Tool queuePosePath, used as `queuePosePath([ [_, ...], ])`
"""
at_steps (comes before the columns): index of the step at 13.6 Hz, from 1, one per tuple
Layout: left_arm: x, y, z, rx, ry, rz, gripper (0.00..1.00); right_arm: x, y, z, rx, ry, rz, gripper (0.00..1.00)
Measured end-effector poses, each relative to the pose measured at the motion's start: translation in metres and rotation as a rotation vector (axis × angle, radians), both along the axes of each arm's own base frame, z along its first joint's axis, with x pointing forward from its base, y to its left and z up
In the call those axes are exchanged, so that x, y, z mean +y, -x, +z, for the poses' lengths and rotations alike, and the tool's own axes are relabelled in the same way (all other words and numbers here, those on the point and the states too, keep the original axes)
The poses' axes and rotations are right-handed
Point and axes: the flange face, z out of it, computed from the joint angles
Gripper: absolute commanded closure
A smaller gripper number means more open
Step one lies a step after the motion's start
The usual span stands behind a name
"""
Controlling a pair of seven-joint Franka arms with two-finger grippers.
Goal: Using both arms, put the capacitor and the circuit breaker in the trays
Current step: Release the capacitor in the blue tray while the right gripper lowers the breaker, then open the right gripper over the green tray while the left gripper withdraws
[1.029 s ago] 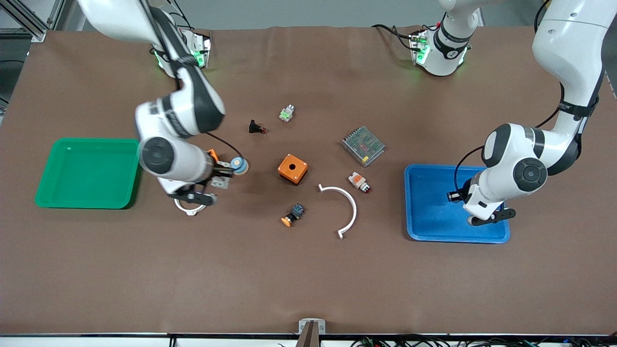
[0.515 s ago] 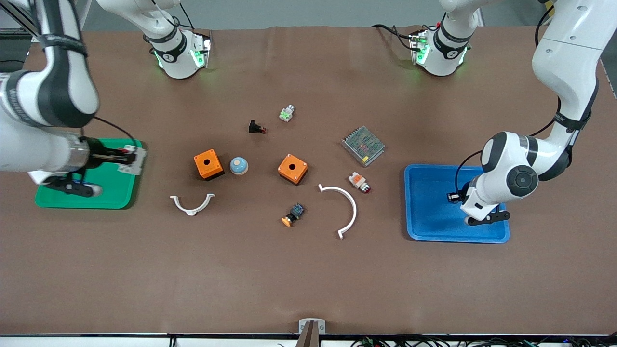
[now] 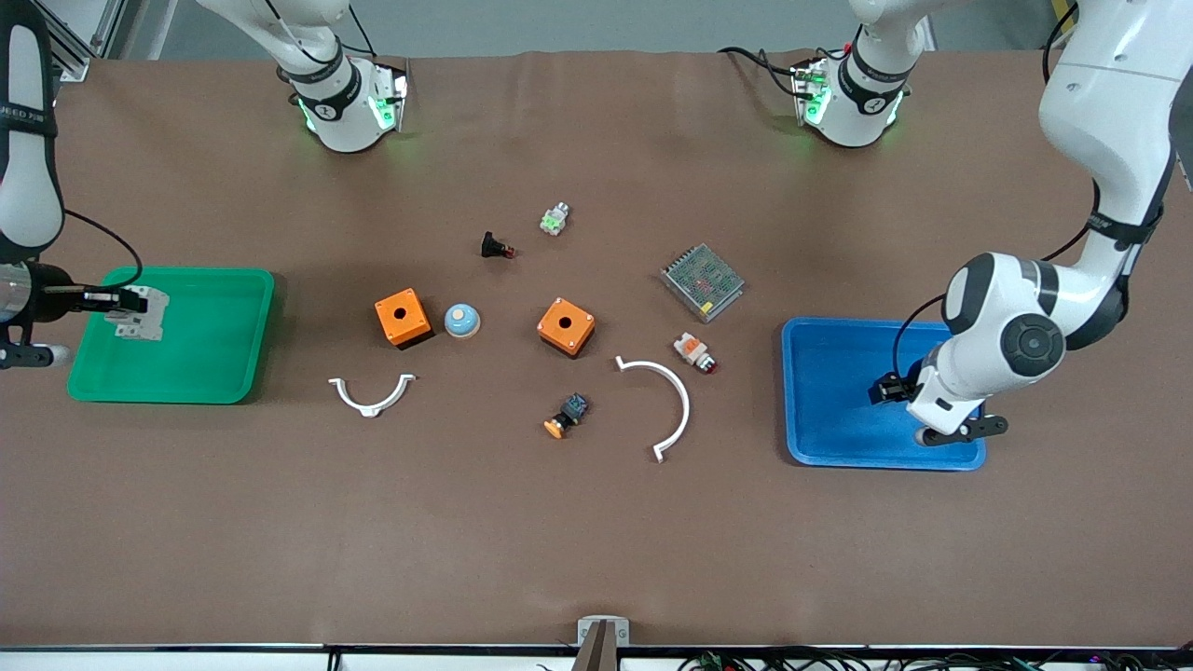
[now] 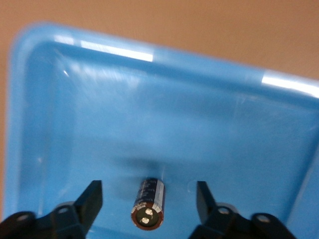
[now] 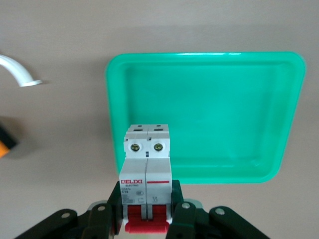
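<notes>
My right gripper [image 3: 119, 302] is shut on the circuit breaker [image 3: 142, 314], a white-grey block with red levers. It holds it in the air over the green tray [image 3: 205, 373], at the tray's outer end. In the right wrist view the breaker [image 5: 147, 167] stands upright between the fingers [image 5: 182, 214], with the green tray [image 5: 224, 114] below. My left gripper [image 3: 890, 388] is low over the blue tray [image 3: 820, 438]. In the left wrist view it [image 4: 148, 195] is open, and the capacitor [image 4: 148, 201] is falling toward the blue tray's floor [image 4: 174, 114] between the fingers, touching neither.
Two orange boxes [image 3: 403, 318] [image 3: 566, 326], a blue dome [image 3: 461, 320], two white curved clips [image 3: 371, 395] [image 3: 671, 401], a grey metal unit [image 3: 703, 280], an orange-and-white button [image 3: 695, 351], a black push-button [image 3: 496, 247] and other small parts lie mid-table.
My right arm swung away from the orange box, carrying the circuit breaker to over the green tray. My left gripper shifted slightly over the blue tray.
</notes>
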Motion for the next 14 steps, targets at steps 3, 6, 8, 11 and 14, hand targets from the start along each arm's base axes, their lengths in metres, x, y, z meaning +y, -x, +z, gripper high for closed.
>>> queuePosePath([
  [3, -0.004, -0.011, 0.085, -0.124, -0.041, -0.057, 0.0, -0.033, 0.017, -0.048, -0.047, 0.012, 0.012, 0.77],
  [6, -0.015, -0.012, 0.175, -0.163, -0.097, -0.109, 0.0, -0.049, 0.031, -0.082, -0.096, 0.026, 0.005, 0.77],
  [8, -0.032, -0.006, 0.236, -0.159, -0.124, -0.125, 0.0, -0.056, 0.047, -0.105, -0.116, 0.031, -0.004, 0.77],
  [11, -0.045, 0.009, 0.301, -0.102, -0.091, -0.116, 0.0, -0.061, 0.056, -0.133, -0.122, 0.034, -0.008, 0.77],
  [14, -0.038, 0.02, 0.343, -0.101, -0.022, -0.173, 0.0, -0.06, 0.053, -0.164, -0.124, 0.037, 0.001, 0.67],
])
